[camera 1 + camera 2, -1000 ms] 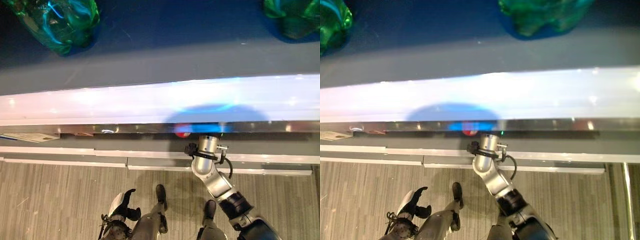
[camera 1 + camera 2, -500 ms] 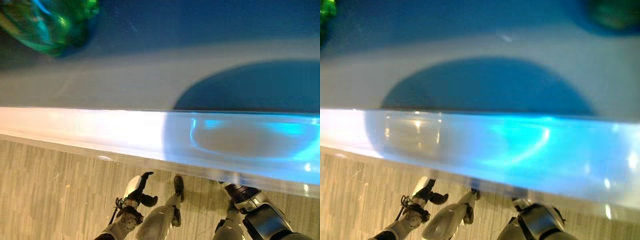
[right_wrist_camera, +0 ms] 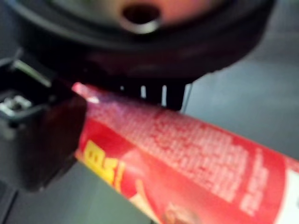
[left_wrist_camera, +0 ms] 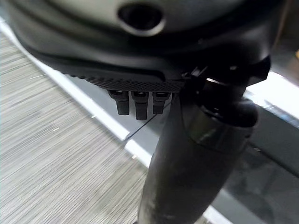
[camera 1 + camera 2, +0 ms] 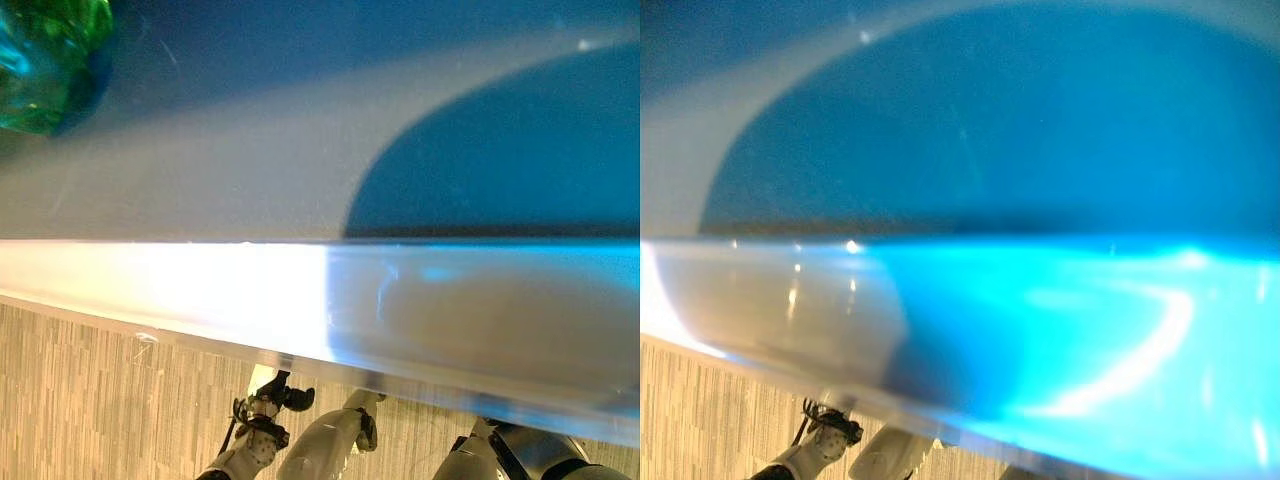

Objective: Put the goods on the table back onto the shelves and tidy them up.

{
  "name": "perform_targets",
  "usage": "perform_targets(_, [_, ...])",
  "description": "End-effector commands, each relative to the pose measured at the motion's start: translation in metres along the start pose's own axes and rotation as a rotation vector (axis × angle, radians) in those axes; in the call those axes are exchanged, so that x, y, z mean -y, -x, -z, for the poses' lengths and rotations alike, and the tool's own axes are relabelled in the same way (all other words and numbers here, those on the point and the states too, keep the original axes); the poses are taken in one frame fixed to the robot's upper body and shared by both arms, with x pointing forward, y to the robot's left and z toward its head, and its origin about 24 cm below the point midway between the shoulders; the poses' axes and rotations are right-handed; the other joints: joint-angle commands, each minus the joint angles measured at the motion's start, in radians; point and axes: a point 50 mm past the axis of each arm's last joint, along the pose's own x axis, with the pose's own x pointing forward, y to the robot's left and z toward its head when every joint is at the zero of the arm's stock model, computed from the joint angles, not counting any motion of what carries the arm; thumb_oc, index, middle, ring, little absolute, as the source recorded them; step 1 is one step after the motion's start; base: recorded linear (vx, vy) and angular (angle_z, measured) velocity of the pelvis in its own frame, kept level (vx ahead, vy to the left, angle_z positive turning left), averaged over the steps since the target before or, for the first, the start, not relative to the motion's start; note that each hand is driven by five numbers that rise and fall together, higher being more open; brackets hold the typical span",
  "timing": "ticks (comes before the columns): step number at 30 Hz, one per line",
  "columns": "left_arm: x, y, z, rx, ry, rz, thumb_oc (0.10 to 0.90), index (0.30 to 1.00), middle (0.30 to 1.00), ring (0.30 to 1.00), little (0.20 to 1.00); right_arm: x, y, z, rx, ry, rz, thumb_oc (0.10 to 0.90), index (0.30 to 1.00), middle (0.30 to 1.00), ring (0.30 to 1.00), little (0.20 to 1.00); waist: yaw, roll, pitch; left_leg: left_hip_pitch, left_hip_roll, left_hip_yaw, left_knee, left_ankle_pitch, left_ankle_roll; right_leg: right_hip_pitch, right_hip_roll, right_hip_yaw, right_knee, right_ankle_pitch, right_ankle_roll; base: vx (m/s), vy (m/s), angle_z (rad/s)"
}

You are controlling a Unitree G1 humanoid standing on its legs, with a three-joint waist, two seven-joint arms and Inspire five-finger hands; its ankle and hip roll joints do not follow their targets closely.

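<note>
A red tube-shaped can (image 3: 187,154) with yellow print lies across my right hand (image 3: 140,42). Its thumb (image 3: 42,135) presses one side and the fingers curl behind the can, over a grey shelf surface. In the eye views my right arm (image 5: 520,455) goes under the top shelf board (image 5: 200,180), which hides the hand and the can. My left hand (image 5: 265,400) hangs low over the floor beside the shelf base. Its fingers (image 4: 135,102) are relaxed and hold nothing.
A green plastic bottle (image 5: 45,60) stands on the top board at the far left. The board's bright front strip (image 5: 200,285) runs across the view, and a large blue patch covers its right part. Grey-brown plank floor (image 5: 80,400) lies below.
The camera has moved closer over the top shelf, so the board and the blue patch look larger. The shelf edge now hides my right forearm and the red can. The left hand still hangs.
</note>
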Motion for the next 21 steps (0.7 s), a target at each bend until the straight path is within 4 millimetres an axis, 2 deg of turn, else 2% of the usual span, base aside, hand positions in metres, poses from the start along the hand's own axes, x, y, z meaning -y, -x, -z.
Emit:
perform_targets(1, [-0.017, -0.001, 0.013, 0.01, -0.092, -0.072, 0.8, 0.9, 0.9, 0.9, 0.9, -0.012, -0.026, -0.046, 0.209, -0.169, 0.104, 0.4, 0.3, 0.3, 0.3, 0.3, 0.018, -0.008, -0.071, -0.03, 0.033, 0.016, 0.004, -0.09, -0.133, -0.116, -0.125, 0.027, 0.013, 0.148, 0.054, -0.02, 0.002, -0.1])
perform_targets(6, [-0.019, -0.003, 0.012, 0.008, -0.081, -0.119, 0.8, 0.9, 0.9, 0.9, 0.9, -0.016, -0.017, -0.032, 0.169, -0.129, 0.083, 0.4, 0.3, 0.3, 0.3, 0.3, 0.012, -0.012, -0.068, -0.064, 0.025, 0.025, 0.004, -0.085, -0.132, -0.16, -0.132, 0.036, 0.015, 0.163, 0.054, -0.03, 0.004, -0.07])
perform_targets(8, [-0.022, -0.007, 0.006, 0.031, -0.087, -0.149, 0.8, 0.9, 0.9, 0.9, 0.9, -0.015, -0.014, -0.015, 0.135, -0.066, 0.088, 0.4, 0.3, 0.3, 0.3, 0.3, 0.004, -0.006, -0.064, -0.09, 0.014, 0.031, 0.004, -0.082, -0.131, -0.195, -0.141, 0.047, 0.016, 0.173, 0.054, -0.02, 0.051, -0.09])
perform_targets(9, [-0.022, -0.007, 0.006, 0.031, -0.087, -0.149, 0.8, 0.9, 0.9, 0.9, 0.9, -0.015, -0.014, -0.015, 0.135, -0.066, 0.088, 0.4, 0.3, 0.3, 0.3, 0.3, 0.004, -0.006, -0.065, -0.091, 0.014, 0.032, 0.004, -0.081, -0.131, -0.197, -0.141, 0.048, 0.016, 0.173, 0.054, -0.02, 0.055, -0.06])
perform_targets(11, [-0.028, -0.014, -0.003, 0.071, -0.101, -0.189, 0.8, 0.9, 0.9, 0.9, 0.9, -0.013, -0.012, 0.003, 0.096, 0.007, 0.103, 0.4, 0.3, 0.3, 0.3, 0.3, 0.003, 0.004, -0.066, -0.114, 0.006, 0.04, 0.004, -0.08, -0.13, -0.231, -0.147, 0.062, 0.016, 0.181, 0.054, 0.0, 0.043, -0.11])
perform_targets(14, [-0.031, -0.018, -0.008, 0.098, -0.118, -0.214, 0.8, 0.9, 0.9, 0.9, 0.9, -0.011, -0.012, 0.011, 0.073, 0.037, 0.116, 0.4, 0.3, 0.3, 0.3, 0.3, 0.003, 0.006, -0.07, -0.129, 0.002, 0.044, 0.004, -0.078, -0.131, -0.248, -0.151, 0.064, 0.017, 0.186, 0.054, 0.01, 0.013, -0.06])
perform_targets(16, [-0.043, -0.027, -0.018, 0.148, -0.149, -0.276, 0.8, 0.9, 0.9, 0.9, 0.9, -0.006, -0.011, 0.025, 0.035, 0.091, 0.137, 0.4, 0.3, 0.3, 0.3, 0.3, 0.001, 0.011, -0.078, -0.154, -0.004, 0.05, 0.004, -0.077, -0.131, -0.278, -0.155, 0.071, 0.017, 0.193, 0.054, 0.01, 0.017, 0.0])
perform_targets(19, [-0.051, -0.031, -0.021, 0.169, -0.164, -0.318, 0.8, 0.9, 0.9, 0.9, 0.9, -0.003, -0.007, 0.033, 0.008, 0.118, 0.138, 0.4, 0.3, 0.3, 0.3, 0.3, 0.001, 0.01, -0.084, -0.167, -0.008, 0.054, 0.004, -0.078, -0.129, -0.295, -0.159, 0.076, 0.016, 0.197, 0.054, 0.03, 0.021, -0.08])
perform_targets(20, [-0.054, -0.032, -0.022, 0.178, -0.174, -0.331, 0.8, 0.9, 0.9, 0.9, 0.9, -0.003, -0.006, 0.034, 0.005, 0.123, 0.14, 0.54, 0.509, 0.509, 0.509, 0.509, 0.001, 0.009, -0.086, -0.169, -0.009, 0.055, 0.004, -0.078, -0.129, -0.297, -0.159, 0.078, 0.016, 0.198, 0.054, 0.02, 0.01, -0.14])
perform_targets(21, [-0.055, -0.032, -0.023, 0.185, -0.192, -0.341, 0.8, 0.9, 0.9, 0.9, 0.9, -0.003, -0.002, 0.036, 0.002, 0.133, 0.124, 0.8, 0.9, 0.9, 0.9, 0.9, 0.0, 0.007, -0.089, -0.17, -0.009, 0.057, 0.004, -0.08, -0.128, -0.299, -0.159, 0.078, 0.016, 0.197, 0.054, 0.03, 0.009, -0.09])
